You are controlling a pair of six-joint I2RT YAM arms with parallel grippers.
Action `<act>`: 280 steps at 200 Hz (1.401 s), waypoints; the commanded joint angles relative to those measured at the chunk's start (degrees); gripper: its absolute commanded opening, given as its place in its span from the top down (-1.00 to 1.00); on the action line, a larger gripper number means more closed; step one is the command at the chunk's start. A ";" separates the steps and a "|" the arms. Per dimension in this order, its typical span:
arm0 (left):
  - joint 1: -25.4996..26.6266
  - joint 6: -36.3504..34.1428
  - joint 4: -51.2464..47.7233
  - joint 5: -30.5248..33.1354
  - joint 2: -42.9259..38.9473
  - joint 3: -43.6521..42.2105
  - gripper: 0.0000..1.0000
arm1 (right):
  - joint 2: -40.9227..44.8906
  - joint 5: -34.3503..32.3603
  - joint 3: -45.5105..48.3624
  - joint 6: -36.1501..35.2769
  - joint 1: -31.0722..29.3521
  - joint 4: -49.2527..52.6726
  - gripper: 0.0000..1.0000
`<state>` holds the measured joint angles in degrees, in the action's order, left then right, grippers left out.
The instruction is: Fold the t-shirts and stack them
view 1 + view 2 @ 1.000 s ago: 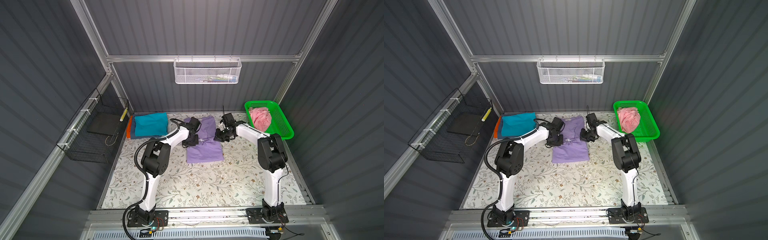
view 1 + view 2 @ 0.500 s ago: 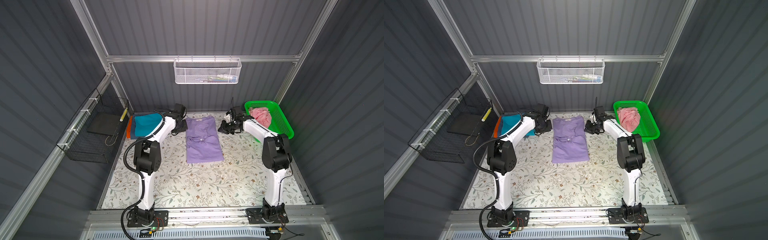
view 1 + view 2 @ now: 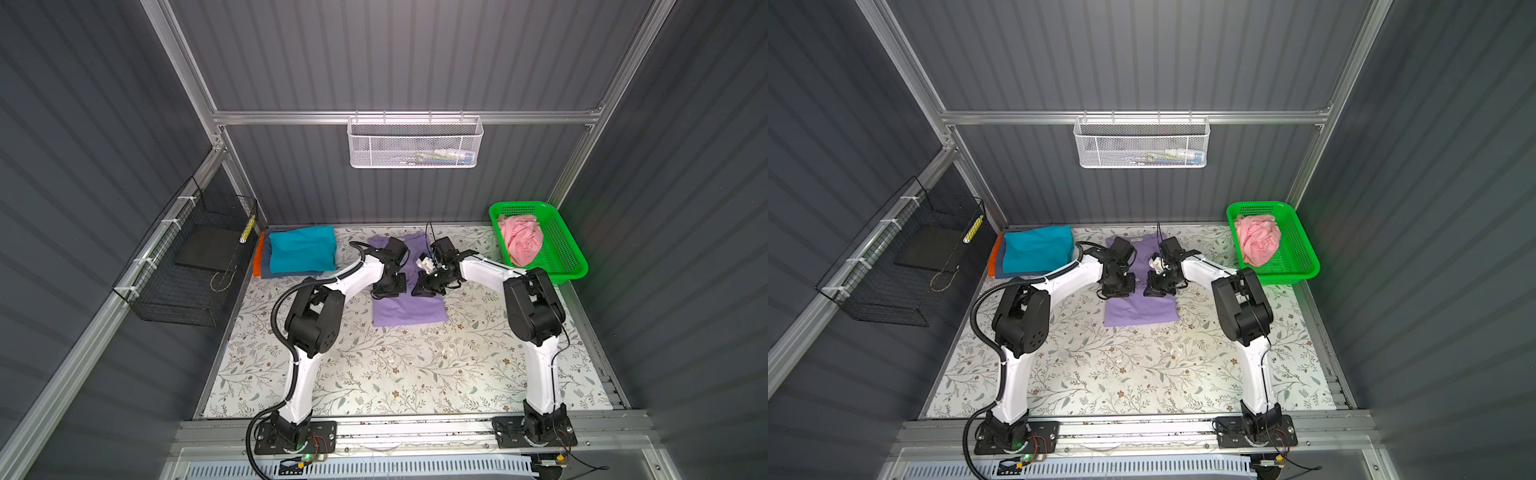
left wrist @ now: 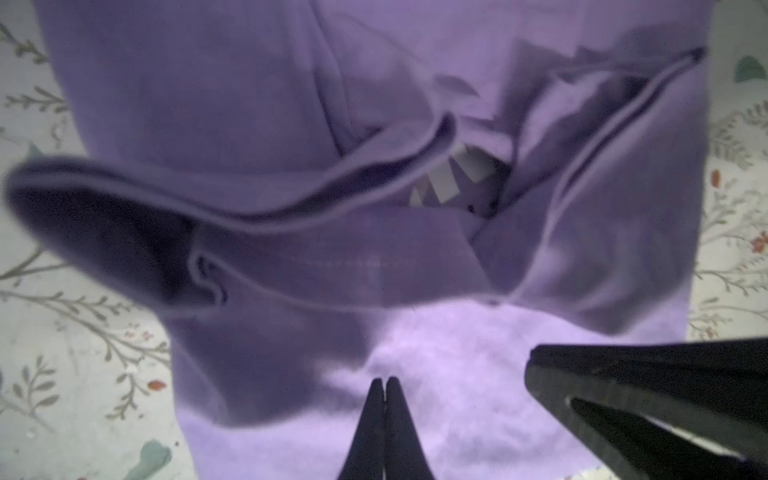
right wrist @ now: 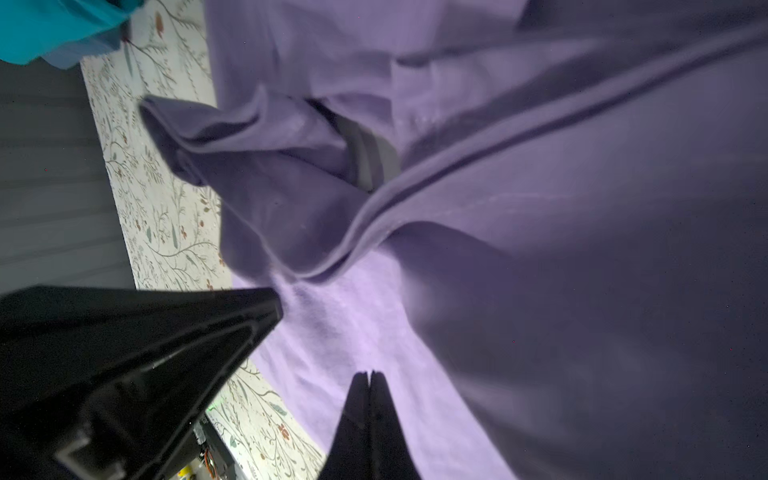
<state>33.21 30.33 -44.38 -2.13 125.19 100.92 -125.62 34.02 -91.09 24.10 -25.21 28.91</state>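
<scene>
A lavender t-shirt [image 3: 409,309] [image 3: 1140,309] lies flat at the table's middle, its sleeve [image 4: 124,232] and collar [image 5: 415,199] folded loosely inward. My left gripper [image 3: 384,295] [image 3: 1115,293] [image 4: 385,380] and right gripper [image 3: 424,291] [image 3: 1154,293] [image 5: 369,374] hover side by side over its middle. Both are shut, and no cloth shows between the tips. A folded teal t-shirt [image 3: 301,249] [image 3: 1038,249] tops a stack at the far left, with an orange edge [image 3: 258,257] showing beneath. A crumpled pink t-shirt [image 3: 521,243] [image 3: 1256,243] sits in the basket.
The green mesh basket [image 3: 579,270] [image 3: 1308,270] stands at the far right. On the back wall hangs a white wire basket [image 3: 413,143], and a black wire basket [image 3: 195,266] hangs on the left wall. Floral tablecloth [image 3: 415,365] lies bare in front.
Half a second ago both grippers stood out beside the shirt's far end; they have swung back in over its middle. The left jaws have closed, and the shirt's far end looks about as wide as before.
</scene>
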 commanded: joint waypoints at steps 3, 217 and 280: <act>-1.24 -2.71 -2.82 1.39 5.83 9.61 0.86 | -5.26 3.31 -7.54 -0.81 0.80 1.00 1.00; -9.40 -3.03 8.46 -4.26 0.89 2.90 0.80 | 10.02 0.44 17.10 5.72 5.89 -13.85 1.00; -13.53 -6.96 5.39 0.58 12.61 17.29 0.82 | 8.75 -5.19 23.34 5.20 6.16 -13.02 1.00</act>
<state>21.82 25.93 -37.30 -4.71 135.37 111.85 -116.22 32.97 -70.24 29.74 -19.11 14.61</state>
